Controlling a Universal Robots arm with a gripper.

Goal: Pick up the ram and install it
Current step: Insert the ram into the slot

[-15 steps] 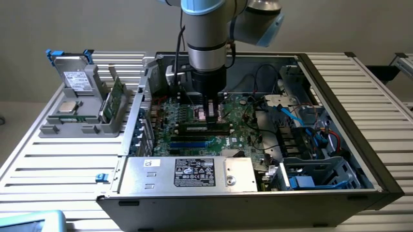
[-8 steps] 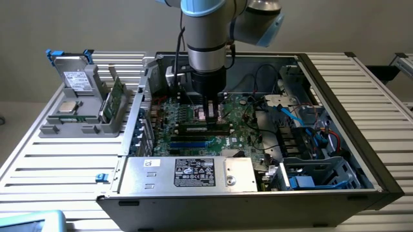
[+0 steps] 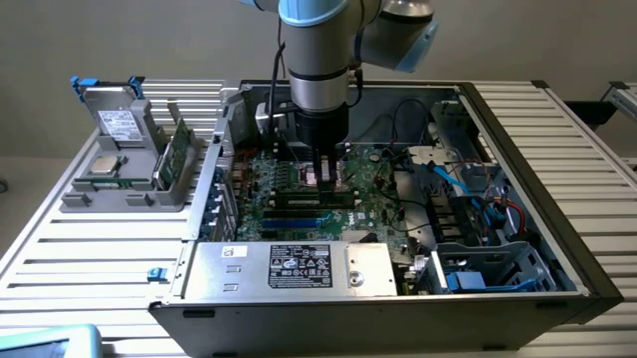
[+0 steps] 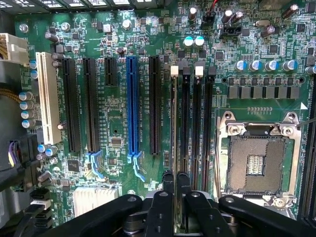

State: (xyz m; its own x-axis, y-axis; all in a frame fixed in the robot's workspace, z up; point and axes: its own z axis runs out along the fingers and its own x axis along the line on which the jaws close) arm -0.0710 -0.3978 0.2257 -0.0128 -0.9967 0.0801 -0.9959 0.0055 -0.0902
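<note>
My gripper [image 3: 324, 191] reaches straight down into the open computer case [image 3: 518, 149], over the memory slots [image 4: 196, 128] of the green motherboard [image 4: 118, 123]. In the wrist view the two black fingertips [image 4: 168, 178] stand close together, shut on the ram [image 4: 174, 123]. The ram shows edge-on as a thin strip running along the slot nearest the black expansion slots, beside the empty processor socket [image 4: 256, 163]. Whether it is pressed fully home in that slot I cannot tell.
On the exterior view's left, a grey holder [image 3: 95, 200] carries a boxy drive [image 3: 119, 123], a silver processor chip [image 3: 104, 165] and an upright green board [image 3: 179, 156]. The power supply box [image 3: 289, 268] fills the case's near side. Cables [image 3: 468, 186] and a drive cage [image 3: 488, 268] crowd the right.
</note>
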